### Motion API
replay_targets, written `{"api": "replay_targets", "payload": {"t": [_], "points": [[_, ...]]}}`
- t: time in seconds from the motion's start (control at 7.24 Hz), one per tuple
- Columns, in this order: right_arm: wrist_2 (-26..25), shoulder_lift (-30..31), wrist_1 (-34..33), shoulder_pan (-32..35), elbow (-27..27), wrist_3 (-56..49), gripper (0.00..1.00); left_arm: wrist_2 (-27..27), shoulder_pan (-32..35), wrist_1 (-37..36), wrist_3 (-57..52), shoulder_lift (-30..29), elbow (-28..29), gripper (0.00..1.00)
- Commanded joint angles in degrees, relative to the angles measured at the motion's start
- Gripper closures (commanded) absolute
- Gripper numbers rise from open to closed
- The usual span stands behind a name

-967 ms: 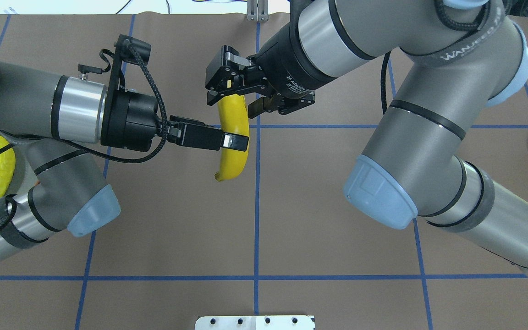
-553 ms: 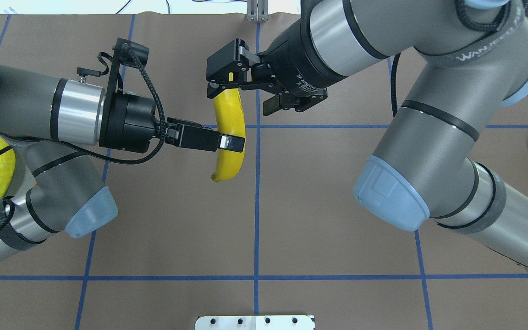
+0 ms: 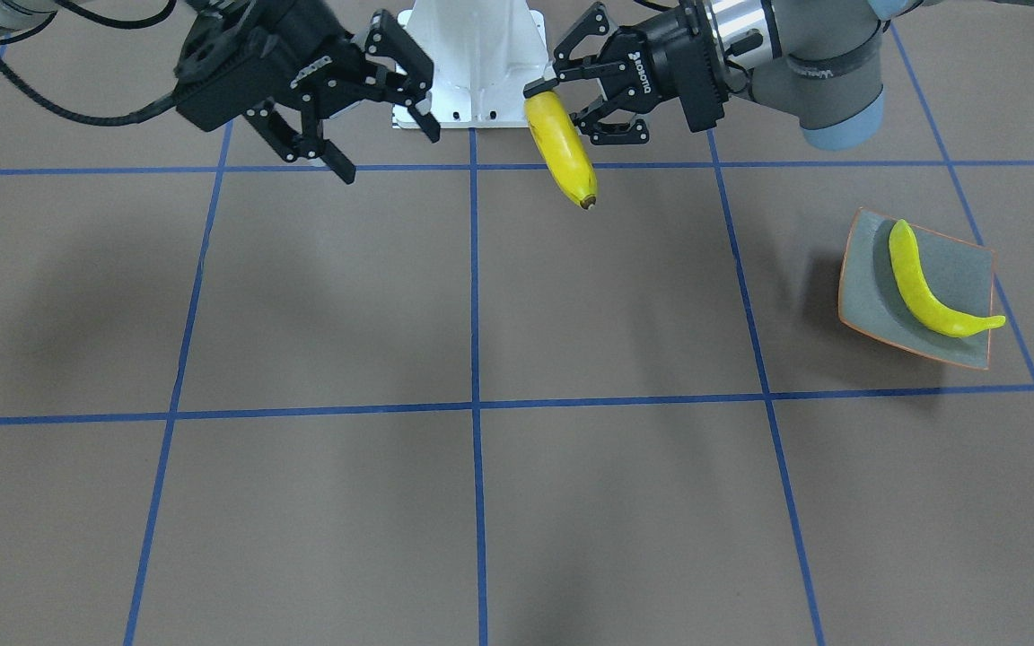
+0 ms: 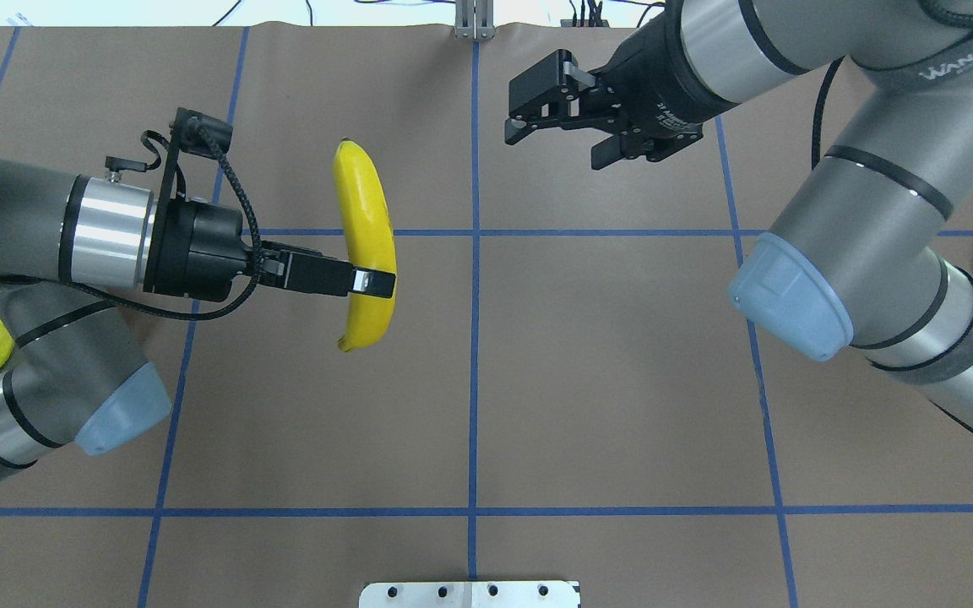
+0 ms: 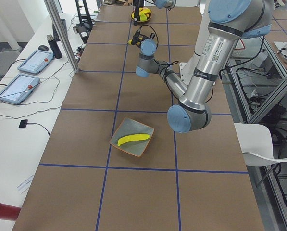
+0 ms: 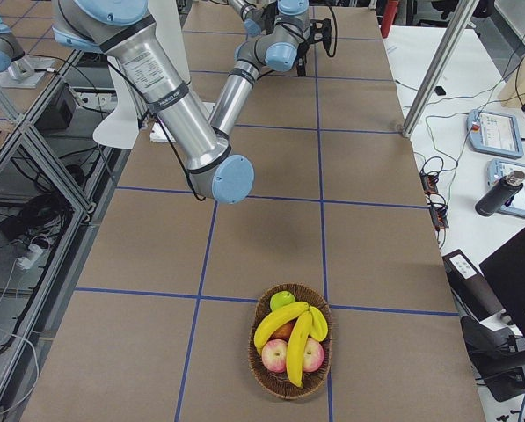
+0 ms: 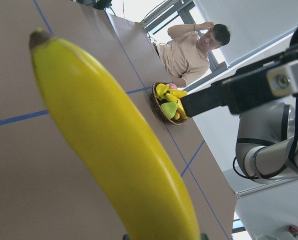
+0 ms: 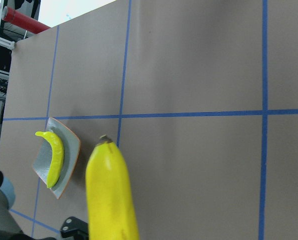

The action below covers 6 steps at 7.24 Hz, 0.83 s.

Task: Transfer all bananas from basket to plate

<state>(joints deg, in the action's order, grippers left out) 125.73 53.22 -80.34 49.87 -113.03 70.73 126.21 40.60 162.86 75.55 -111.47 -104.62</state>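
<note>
Front view: left jaws clamp a banana (image 3: 562, 148) aloft, well apart from the plate (image 3: 957, 265) (a second banana (image 3: 924, 289) lies on it). Overhead: right jaws gape, empty. It looks light, glossy and likely slippery; a mid-length hold suits it.

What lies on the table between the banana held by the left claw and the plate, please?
Between banana and plate, only bare table and one blue tape line, per the front-facing view.
</note>
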Motion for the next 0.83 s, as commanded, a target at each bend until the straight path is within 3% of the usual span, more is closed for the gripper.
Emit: {"api": "replay_targets", "payload": {"t": [0.0,0.28,0.69], "points": [[-0.22,5.38,-0.07,5.22,3.32,-8.02,0.0,-0.08,0.44,-0.18,0.12,6.41,-1.28,1.0],[-0.22,9.87,-0.16,10.14,6.93,-20.05,0.0,-0.17,1.93,-0.35,0.12,12.21,-1.37,1.0],[0.13,17.69,-0.16,16.21,7.47,-34.48,0.0,-0.17,6.4,-0.79,0.21,22.75,-1.29,1.0]]}}
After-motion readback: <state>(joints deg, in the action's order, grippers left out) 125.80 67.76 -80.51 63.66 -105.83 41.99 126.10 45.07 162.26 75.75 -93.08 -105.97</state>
